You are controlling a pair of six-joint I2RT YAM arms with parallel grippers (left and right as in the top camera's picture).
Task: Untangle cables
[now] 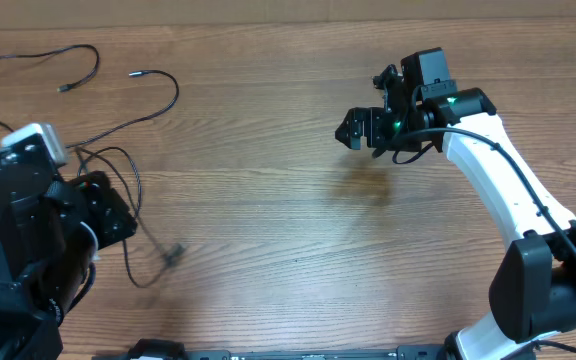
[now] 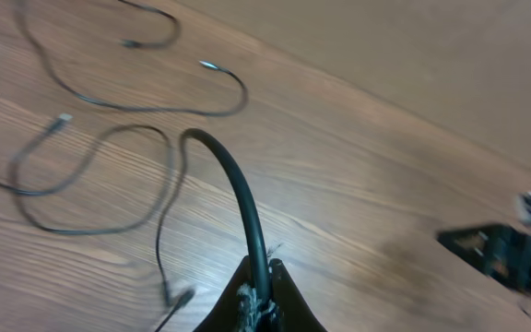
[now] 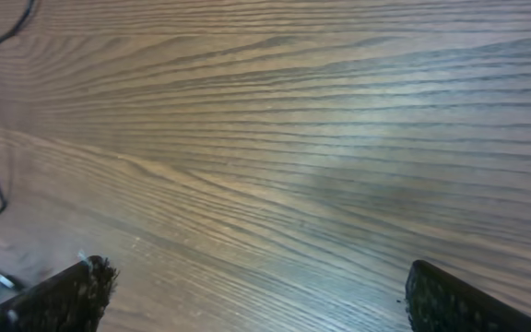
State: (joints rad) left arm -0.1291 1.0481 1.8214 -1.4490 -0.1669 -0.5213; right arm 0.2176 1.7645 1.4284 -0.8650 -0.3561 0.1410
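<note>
At 8 o'clock on the brown wood-grain tabletop (image 1: 288,240), the left gripper (image 2: 264,295) is pinched fully shut on a thin black cable (image 2: 242,194), which arcs out and trails to a small plug. Toward 1 o'clock the right gripper (image 3: 256,290) hangs wide open, holding nothing. At 10 o'clock a second black cable (image 1: 177,95) and a third black cable (image 1: 97,62) lie loosely looped.

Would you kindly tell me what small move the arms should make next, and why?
Probably move the open right gripper left toward the cables: it hangs over the table far from them, while the shut left gripper holds one cable looping beside the others.
</note>
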